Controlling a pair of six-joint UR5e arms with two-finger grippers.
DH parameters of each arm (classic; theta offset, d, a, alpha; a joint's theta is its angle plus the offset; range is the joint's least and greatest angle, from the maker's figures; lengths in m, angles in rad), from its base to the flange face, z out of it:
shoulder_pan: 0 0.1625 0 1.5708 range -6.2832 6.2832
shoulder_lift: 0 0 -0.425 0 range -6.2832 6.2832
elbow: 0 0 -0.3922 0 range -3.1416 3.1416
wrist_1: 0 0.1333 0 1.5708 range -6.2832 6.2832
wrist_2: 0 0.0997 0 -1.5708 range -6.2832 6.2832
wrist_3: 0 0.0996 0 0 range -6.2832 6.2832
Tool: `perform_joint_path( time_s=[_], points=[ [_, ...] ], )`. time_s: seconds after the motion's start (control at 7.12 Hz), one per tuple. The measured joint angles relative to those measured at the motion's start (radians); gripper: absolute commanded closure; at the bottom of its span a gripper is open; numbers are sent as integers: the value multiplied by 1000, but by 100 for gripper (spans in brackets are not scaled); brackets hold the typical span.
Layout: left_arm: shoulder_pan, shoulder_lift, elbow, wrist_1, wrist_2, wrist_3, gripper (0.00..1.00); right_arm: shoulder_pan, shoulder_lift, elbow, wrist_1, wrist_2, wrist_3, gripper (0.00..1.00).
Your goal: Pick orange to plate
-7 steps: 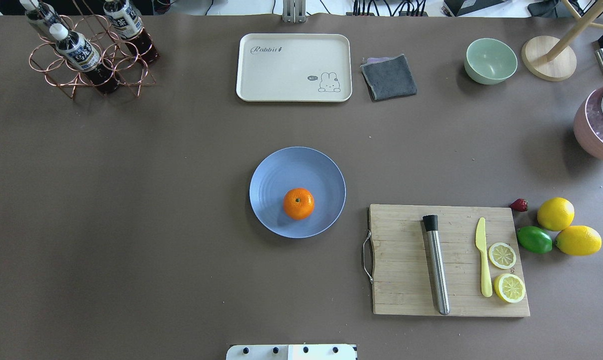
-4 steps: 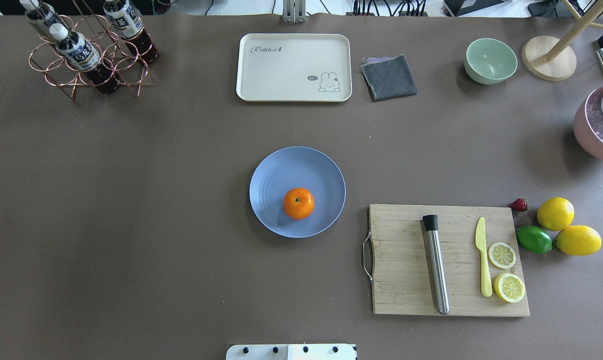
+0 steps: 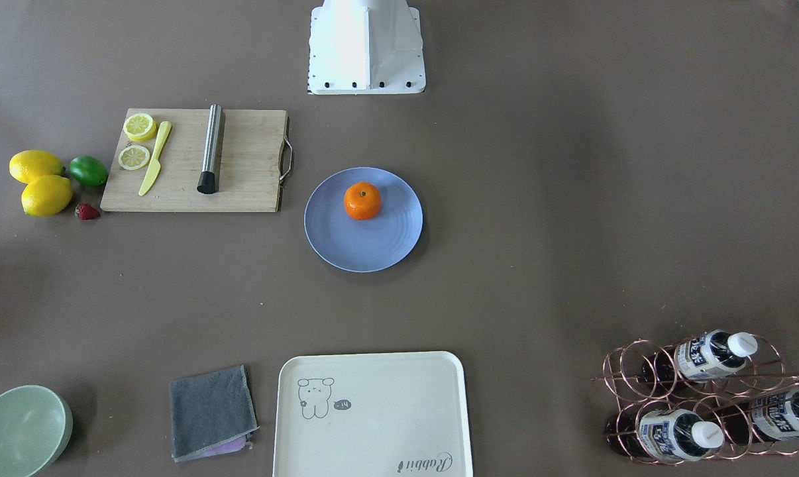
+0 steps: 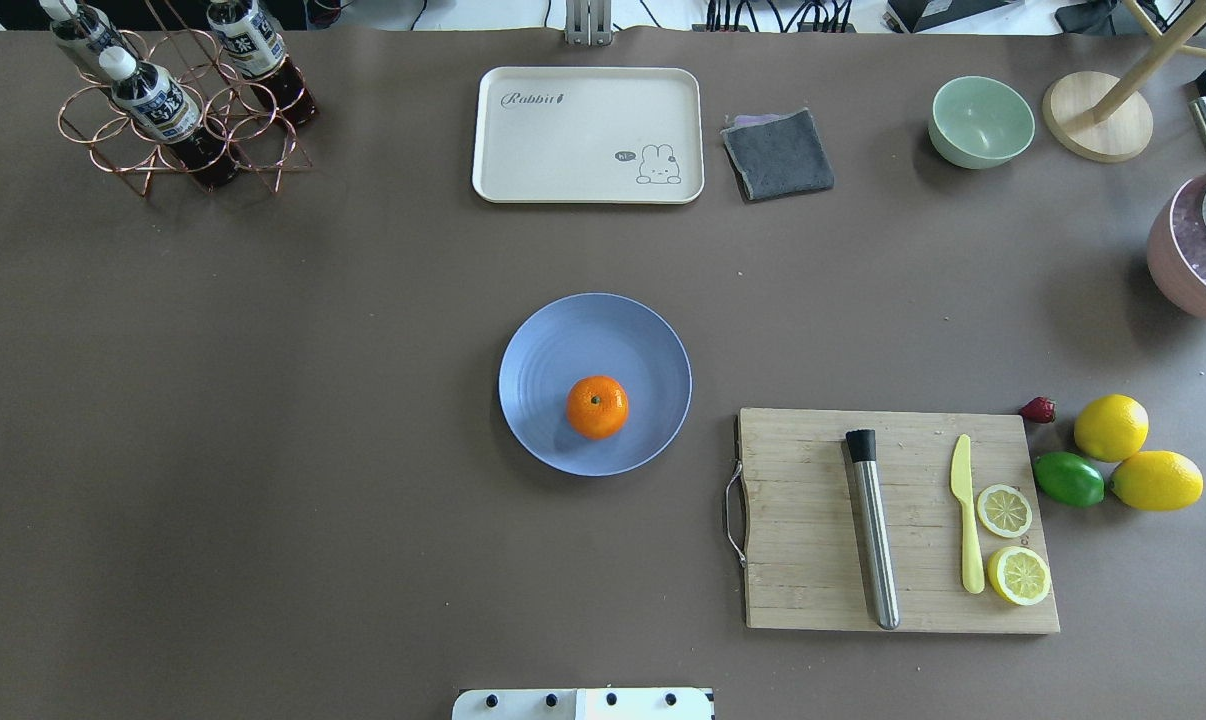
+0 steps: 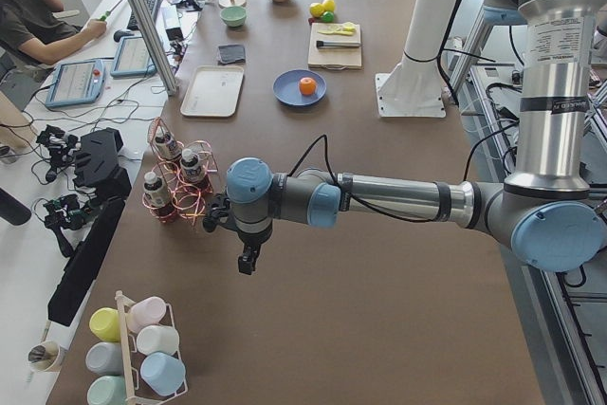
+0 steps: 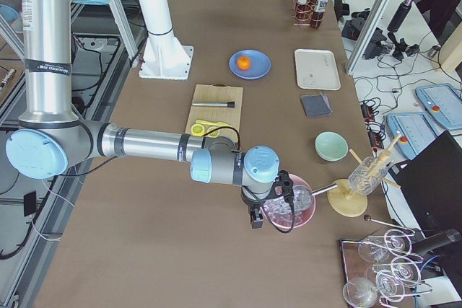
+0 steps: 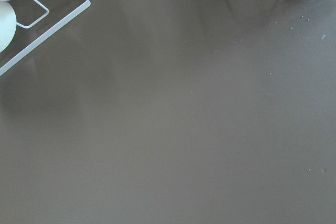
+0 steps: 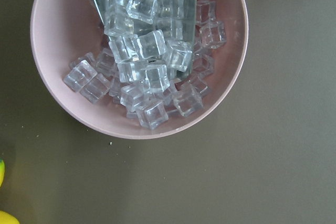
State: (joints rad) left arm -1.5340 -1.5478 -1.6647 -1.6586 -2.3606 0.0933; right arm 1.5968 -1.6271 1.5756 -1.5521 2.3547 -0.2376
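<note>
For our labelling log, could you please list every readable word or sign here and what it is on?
"Rabbit", in script, on the cream tray.
"hi", in a speech bubble by the rabbit drawing on it, barely legible.
Bottle labels: too small to read.
Lettering on the right arm: too blurred to read.

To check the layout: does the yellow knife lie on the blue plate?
No, the yellow knife lies on the wooden cutting board; the plate holds only the orange.
</note>
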Motion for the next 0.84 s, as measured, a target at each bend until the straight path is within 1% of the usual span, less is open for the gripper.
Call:
perform_joint_path(
  time_s=[0.84],
  points=[
    [1,10,2,-3,2,0,3,0,14,5,0,1,5,0]
  ],
)
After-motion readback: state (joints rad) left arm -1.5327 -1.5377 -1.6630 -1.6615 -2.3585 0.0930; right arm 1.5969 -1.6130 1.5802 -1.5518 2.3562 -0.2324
